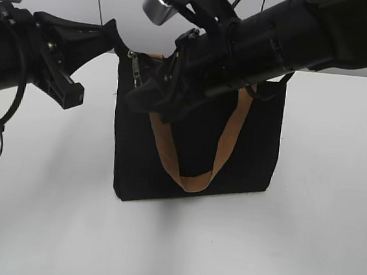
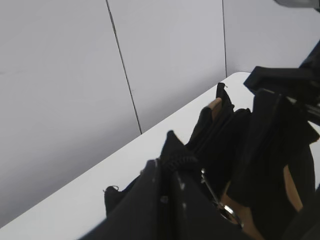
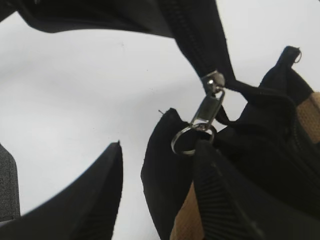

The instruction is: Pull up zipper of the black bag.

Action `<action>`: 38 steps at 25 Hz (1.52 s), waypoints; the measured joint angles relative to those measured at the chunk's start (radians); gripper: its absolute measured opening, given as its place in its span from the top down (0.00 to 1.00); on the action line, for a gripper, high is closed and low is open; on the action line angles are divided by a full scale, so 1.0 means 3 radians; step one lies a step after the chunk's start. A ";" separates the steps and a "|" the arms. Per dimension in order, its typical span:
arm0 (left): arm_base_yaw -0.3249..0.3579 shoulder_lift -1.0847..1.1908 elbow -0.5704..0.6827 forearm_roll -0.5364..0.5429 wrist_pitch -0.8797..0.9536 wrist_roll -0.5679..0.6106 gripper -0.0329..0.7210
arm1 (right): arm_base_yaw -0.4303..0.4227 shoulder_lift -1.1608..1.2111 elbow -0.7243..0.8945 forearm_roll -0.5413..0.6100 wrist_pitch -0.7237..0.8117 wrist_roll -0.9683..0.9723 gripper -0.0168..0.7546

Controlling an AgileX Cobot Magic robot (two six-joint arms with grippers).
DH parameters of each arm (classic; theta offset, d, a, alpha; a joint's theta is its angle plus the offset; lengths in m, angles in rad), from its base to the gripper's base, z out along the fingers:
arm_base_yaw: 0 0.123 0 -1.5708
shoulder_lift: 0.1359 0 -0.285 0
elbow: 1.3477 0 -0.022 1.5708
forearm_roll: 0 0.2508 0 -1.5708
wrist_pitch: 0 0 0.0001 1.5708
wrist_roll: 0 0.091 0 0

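Two grippers are engaged at the black bag (image 1: 196, 145). Right gripper (image 3: 155, 195) stands open, one finger just under the ring of the zipper (image 3: 202, 120) pull at the bag's top left corner, not yet clamped. Left gripper (image 1: 112, 36) appears to pinch the strap tab (image 1: 121, 44) beside that corner, though its jaws are obscured. Recommended: close squarely on the pull, keep the tab taut, draw along the track.
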 joint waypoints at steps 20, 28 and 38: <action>0.0000 0.0000 0.0000 0.0000 0.0000 0.0000 0.95 | 0.0000 0.0170 -0.0002 0.0396 -0.0210 0.0003 0.51; 0.0000 0.0000 0.0000 0.0000 0.0000 0.0000 0.95 | 0.0000 0.0171 -0.0002 0.0417 -0.0315 0.0008 0.78; 0.0000 0.0000 0.0000 0.0000 0.0151 0.0000 0.95 | 0.0000 0.0171 -0.0002 0.0382 -0.0339 0.0167 0.98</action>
